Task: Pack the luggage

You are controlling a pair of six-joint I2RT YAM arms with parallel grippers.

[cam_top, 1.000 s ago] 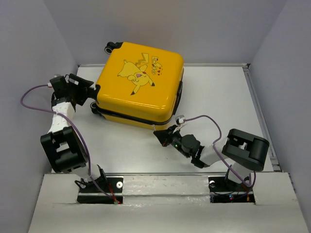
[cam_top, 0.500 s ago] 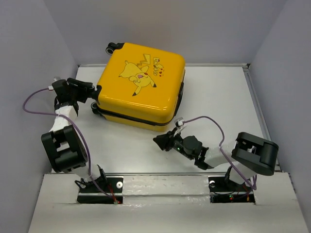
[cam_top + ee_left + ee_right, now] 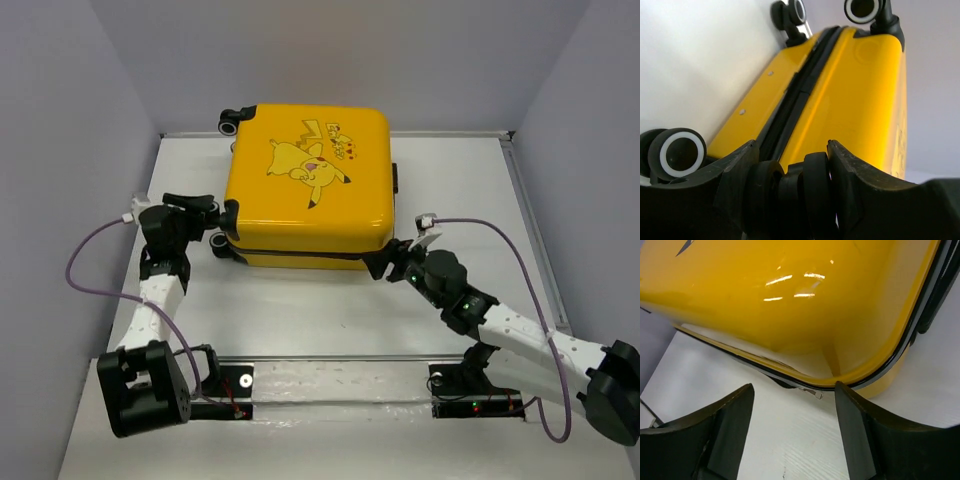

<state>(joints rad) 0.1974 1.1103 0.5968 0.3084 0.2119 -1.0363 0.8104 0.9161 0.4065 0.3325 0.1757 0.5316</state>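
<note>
Presently the luggage (image 3: 305,180) lies closed, flat on the table (image 3: 300,310). The left gripper (image 3: 791,155) pinches a caster wheel (image 3: 790,192), probably to brace the case. The right gripper (image 3: 792,390), spread wide and empty, faces the zipper pull (image 3: 810,392) at the near-right corner.

Suitcase (image 3: 305,190): glossy, smooth yellow hard-plastic shell.
Wheels (image 3: 678,152) smooth black-and-white plastic; table (image 3: 790,440) matt white, faintly grained.
</note>
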